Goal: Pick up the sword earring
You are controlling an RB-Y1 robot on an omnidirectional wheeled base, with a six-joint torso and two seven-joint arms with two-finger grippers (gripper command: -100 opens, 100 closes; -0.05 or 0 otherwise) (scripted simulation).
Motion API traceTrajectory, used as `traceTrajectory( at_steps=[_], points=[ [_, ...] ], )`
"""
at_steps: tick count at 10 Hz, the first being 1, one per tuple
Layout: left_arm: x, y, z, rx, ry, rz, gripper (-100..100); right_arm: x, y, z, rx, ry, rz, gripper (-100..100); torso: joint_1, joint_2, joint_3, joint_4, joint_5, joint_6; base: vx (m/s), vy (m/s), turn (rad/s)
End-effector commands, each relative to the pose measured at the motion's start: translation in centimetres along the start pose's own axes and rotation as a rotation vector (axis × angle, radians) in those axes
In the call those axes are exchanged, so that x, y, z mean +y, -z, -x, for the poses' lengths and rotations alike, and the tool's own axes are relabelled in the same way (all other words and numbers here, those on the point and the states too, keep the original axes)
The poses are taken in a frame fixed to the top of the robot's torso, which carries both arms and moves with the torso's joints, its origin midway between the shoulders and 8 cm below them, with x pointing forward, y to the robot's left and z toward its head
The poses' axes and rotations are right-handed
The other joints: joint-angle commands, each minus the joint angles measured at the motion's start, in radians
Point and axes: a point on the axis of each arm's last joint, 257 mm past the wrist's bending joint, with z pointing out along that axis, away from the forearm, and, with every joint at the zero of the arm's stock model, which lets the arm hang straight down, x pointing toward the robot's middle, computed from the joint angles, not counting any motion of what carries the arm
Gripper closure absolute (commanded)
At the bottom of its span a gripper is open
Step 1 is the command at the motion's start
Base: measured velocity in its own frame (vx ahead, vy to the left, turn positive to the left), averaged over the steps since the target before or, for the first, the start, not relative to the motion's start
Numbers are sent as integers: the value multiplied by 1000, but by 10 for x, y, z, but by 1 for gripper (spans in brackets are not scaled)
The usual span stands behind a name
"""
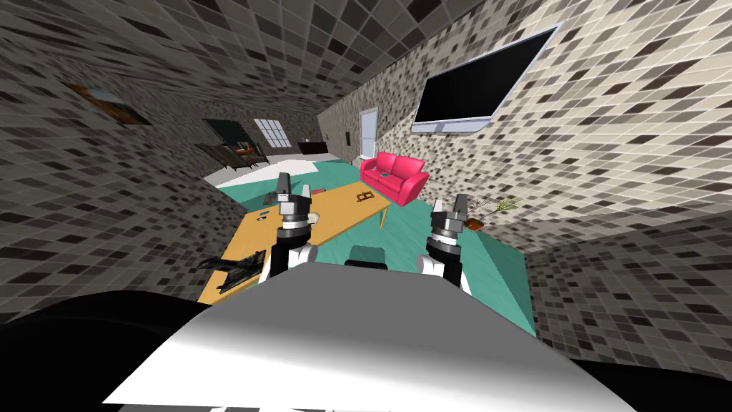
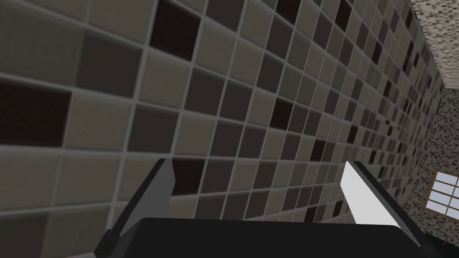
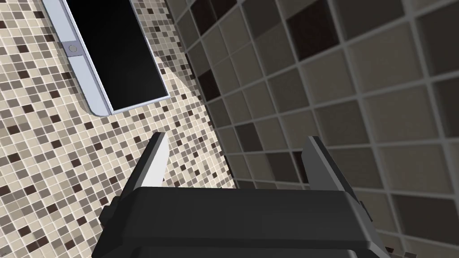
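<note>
A long light-wood table (image 1: pixel 343 211) stands ahead and to my left on a teal floor. Several small things lie on it: a small dark item (image 1: pixel 264 213), a dark frame-like piece (image 1: pixel 366 194) near the far end, and a black jagged object (image 1: pixel 234 269) at the near end. I cannot tell which of them is the sword earring. My left gripper (image 1: pixel 293 187) (image 2: pixel 260 165) is raised over the table's near half, open and empty. My right gripper (image 1: pixel 449 205) (image 3: pixel 236 139) is raised to the right of the table, also open and empty.
A pink sofa (image 1: pixel 393 175) stands beyond the table's far end under a wall screen (image 1: pixel 475 89). A potted plant (image 1: pixel 490 211) sits by the right wall. A dark cabinet (image 1: pixel 232 146) and a pale window (image 1: pixel 368 132) are at the back. Tiled walls close in on both sides.
</note>
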Motion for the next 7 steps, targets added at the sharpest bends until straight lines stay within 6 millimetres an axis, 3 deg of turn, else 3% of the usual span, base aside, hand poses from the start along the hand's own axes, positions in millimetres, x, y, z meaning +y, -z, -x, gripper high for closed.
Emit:
traceTrajectory(
  at_steps=[1, 4, 7],
  points=[
    [16, 7, -2, 26, -15, 42, -100, 0, 0, 0, 0, 0, 0, 0, 0, 0, 0, 0, 0, 0, 12, 5, -153],
    [54, 28, 0, 57, -42, 146, -100, 0, 0, 0, 0, 0, 0, 0, 2, -1, -1, 0, 1, 0, 24, 29, -187],
    [104, 64, 9, 78, -75, 296, -100, 0, 0, 0, 0, 0, 0, 0, 3, -2, -1, -1, 1, 0, 32, 47, -236]
  ],
)
